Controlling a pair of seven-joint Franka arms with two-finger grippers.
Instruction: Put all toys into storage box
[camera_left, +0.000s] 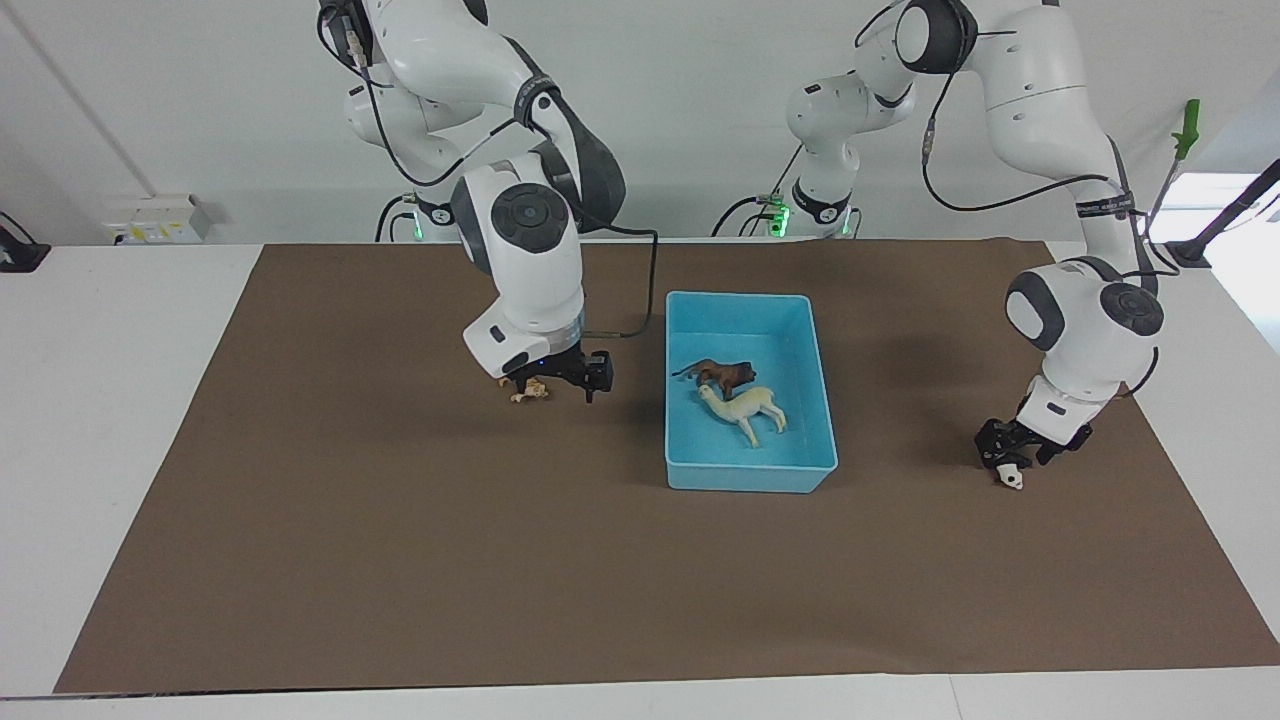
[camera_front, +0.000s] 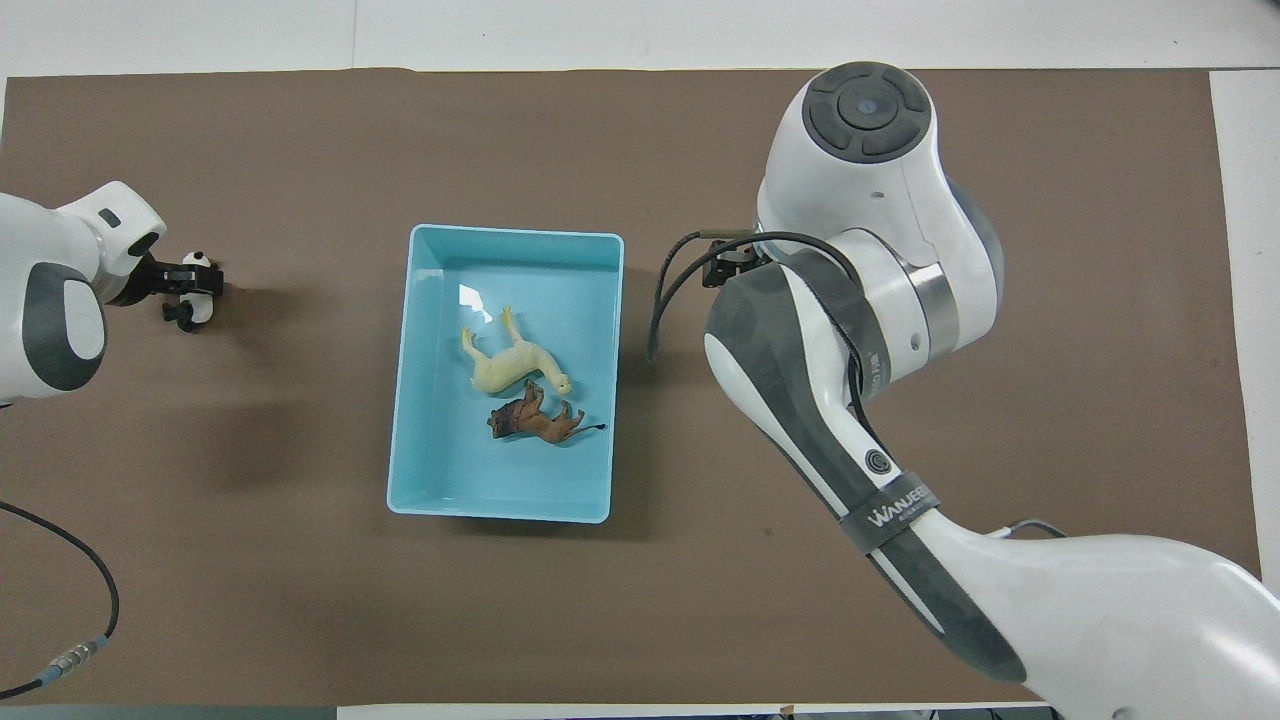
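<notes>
Blue storage box (camera_left: 820, 400) mid-frame holding lion (camera_left: 718, 373) and llama (camera_left: 745, 406), right gripper (camera_left: 557, 376) spread short of tiger (camera_left: 530, 391), left gripper (camera_left: 1012, 452) around panda (camera_left: 1012, 476), clamp unclear, "WANJEED" armband (camera_front: 888, 508) lower right.
</notes>
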